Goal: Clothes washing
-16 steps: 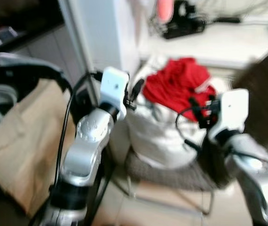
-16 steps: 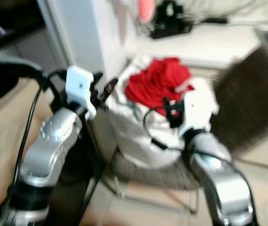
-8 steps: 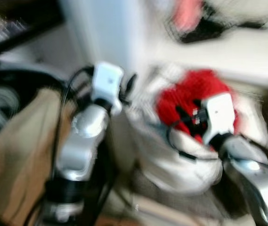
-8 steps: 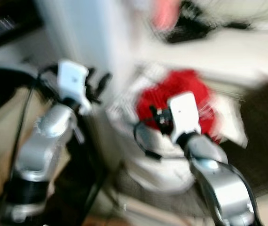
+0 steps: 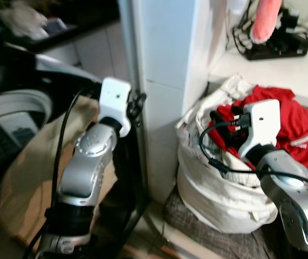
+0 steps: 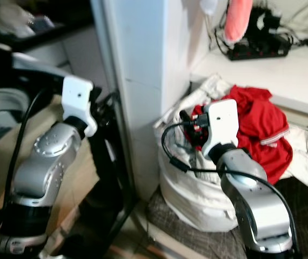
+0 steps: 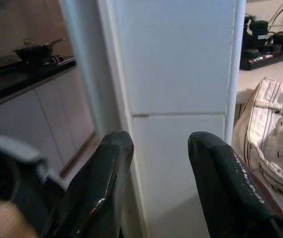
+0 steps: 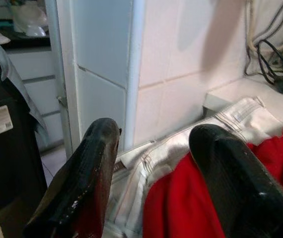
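A red garment (image 5: 297,127) lies on top of a full white laundry bag (image 5: 219,189) that rests on a grey woven seat (image 5: 189,216). My right gripper (image 5: 220,121) hangs at the near left edge of the pile, open and empty. In the right wrist view its fingers (image 8: 89,181) straddle the bag's pale rim and part of the red cloth (image 8: 178,210). My left gripper (image 5: 137,102) is raised in front of a white pillar (image 5: 167,75), open with nothing in it. Its fingers (image 7: 104,183) face the pillar (image 7: 181,74).
A beige cloth (image 5: 27,172) drapes over something at the left, beside a dark machine (image 5: 13,102). Behind the bag a white counter (image 5: 300,70) carries a black power strip (image 5: 275,51) and cables. A pink item (image 5: 265,19) hangs above it.
The view has swung left and sharpened, so the pile now sits further right. My right gripper now lies at the pile's left edge, not its front.
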